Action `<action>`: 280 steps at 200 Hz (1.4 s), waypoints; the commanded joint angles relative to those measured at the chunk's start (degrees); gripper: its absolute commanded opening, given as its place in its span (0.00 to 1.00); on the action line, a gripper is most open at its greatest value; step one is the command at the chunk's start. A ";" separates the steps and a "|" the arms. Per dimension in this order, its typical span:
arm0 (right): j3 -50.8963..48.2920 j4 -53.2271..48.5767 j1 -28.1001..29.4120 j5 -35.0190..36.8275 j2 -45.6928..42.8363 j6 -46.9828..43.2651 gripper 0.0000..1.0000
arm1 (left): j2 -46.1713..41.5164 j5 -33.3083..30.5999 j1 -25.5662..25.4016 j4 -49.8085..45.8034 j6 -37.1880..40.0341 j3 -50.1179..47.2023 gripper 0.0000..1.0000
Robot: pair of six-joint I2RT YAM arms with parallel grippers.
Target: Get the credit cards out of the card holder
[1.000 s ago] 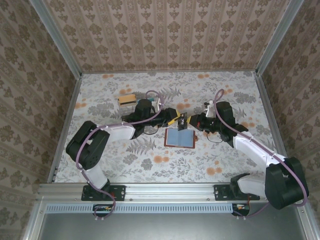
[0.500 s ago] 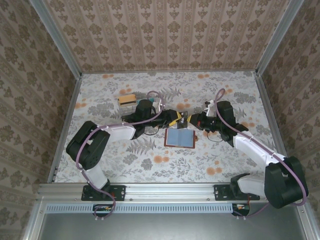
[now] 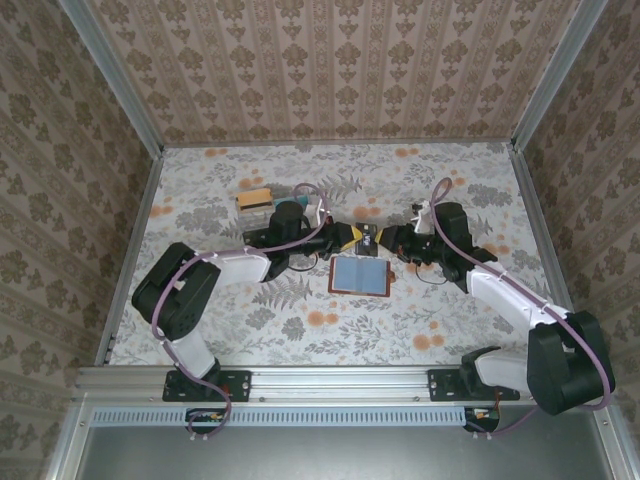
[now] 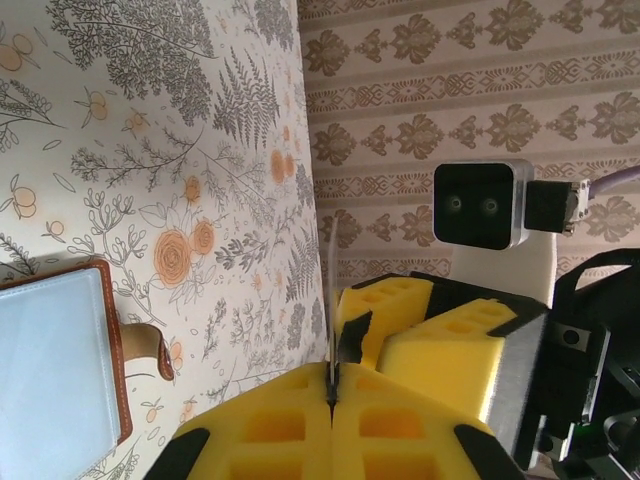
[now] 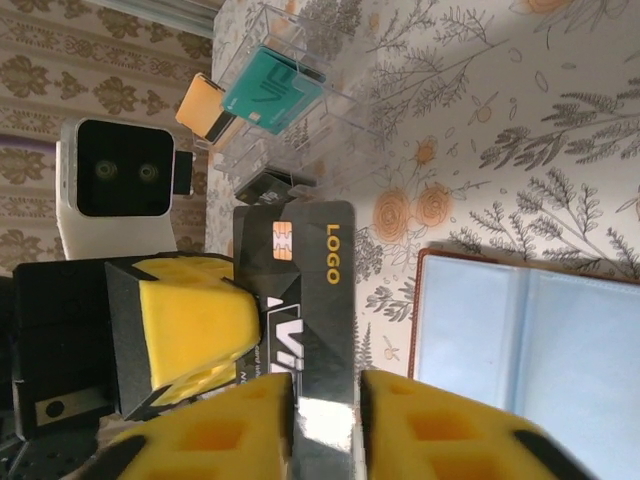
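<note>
- Top view: wallet (image 3: 360,276) lies open on the table (image 3: 450,300), blue-grey lining up, about mid-table.
- Left gripper (image 3: 352,237) and right gripper (image 3: 383,238) face each other tip to tip, just beyond the wallet's far edge. A dark card (image 3: 366,241) sits between them.
- Clear stand (image 3: 257,198) sits well to the left, nearer the back wall.
- Left wrist view: left pads (image 4: 270,430) are pressed together on the card. The card shows edge-on as a thin line rising from the seam between them.
- The right gripper's yellow pads sit opposite, slightly parted.
- Wallet at lower left, flat, brown rim showing, apart from both grippers.
- Right wrist view: the card is black, with a chip and "LOGO" in orange. Its near end lies in the gap between the right pads (image 5: 230,440).
- Those pads stand partly open. Whether they touch the card, I cannot tell.
- One left pad bears on the card's left side.
- Wallet at right, open, lining up.
- The stand beyond holds a teal card (image 5: 275,90) and an orange card (image 5: 200,108).
</note>
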 commanded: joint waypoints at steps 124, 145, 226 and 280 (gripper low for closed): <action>2.62 -12.25 -0.58 5.99 -6.22 -8.77 1.00 | -18.41 -30.84 1.32 -72.48 60.85 18.69 0.00; 3.40 -13.30 -0.36 6.29 -6.65 -9.81 1.00 | -22.32 -38.02 1.23 -73.47 72.57 17.40 0.00; 4.73 -13.71 0.80 7.84 -7.39 -11.68 1.00 | -31.86 -55.74 4.84 -64.79 118.44 6.12 0.00; 5.19 -13.59 0.91 8.35 -6.84 -11.99 1.00 | -26.31 -52.58 10.01 -55.11 131.66 0.85 0.00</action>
